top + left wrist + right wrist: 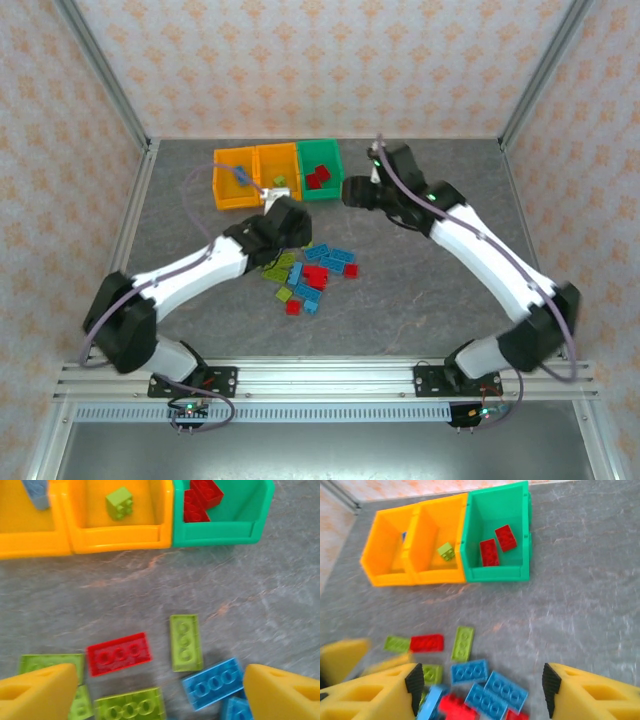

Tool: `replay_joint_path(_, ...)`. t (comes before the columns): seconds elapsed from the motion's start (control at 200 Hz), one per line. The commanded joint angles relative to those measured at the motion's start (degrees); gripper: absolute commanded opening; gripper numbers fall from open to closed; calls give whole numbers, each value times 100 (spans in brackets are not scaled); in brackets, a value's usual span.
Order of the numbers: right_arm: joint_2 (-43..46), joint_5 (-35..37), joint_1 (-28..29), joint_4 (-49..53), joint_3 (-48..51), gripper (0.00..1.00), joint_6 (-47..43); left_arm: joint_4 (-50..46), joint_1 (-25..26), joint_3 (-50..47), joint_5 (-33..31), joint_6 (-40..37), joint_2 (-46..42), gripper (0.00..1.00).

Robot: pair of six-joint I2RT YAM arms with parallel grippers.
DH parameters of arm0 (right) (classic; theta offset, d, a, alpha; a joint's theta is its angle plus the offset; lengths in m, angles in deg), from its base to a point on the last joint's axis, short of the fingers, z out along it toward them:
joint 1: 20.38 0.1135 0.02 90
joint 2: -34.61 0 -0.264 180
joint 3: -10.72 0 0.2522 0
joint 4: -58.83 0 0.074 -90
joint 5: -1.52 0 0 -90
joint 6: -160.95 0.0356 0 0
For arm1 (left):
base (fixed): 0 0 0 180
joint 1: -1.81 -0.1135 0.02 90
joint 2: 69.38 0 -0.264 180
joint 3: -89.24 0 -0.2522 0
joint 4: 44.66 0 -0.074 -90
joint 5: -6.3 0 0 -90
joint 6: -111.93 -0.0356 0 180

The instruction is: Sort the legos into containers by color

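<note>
Where the overhead camera looks down, the left gripper hangs over the far edge of the legos, short of the three containers, and the right gripper sits near the green bin. From the left wrist, the left fingers are spread, holding nothing; a red brick and a lime brick lie just ahead of them. From the right wrist, the right fingers stand parted and empty, blue bricks lying between their tips.
</note>
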Motion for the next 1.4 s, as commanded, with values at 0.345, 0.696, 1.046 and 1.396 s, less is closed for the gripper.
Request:
replay_joint_path(0.345,2082,363,88,770,1928,78,504,-1379,-150,2342,182,887,2844,64)
replay_joint_path(0.696,1669,216,88,485,1792,78,508,-1012,-307,2145,794,779,3351,54)
replay_joint_path(1.046,1704,-44,109,455,1739,78,727,-870,-357,1977,1124,653,3048,29)
replay_joint_path(1.396,2075,148,114,360,1900,79,875,-884,-763,2615,-101,-11,2014,29)
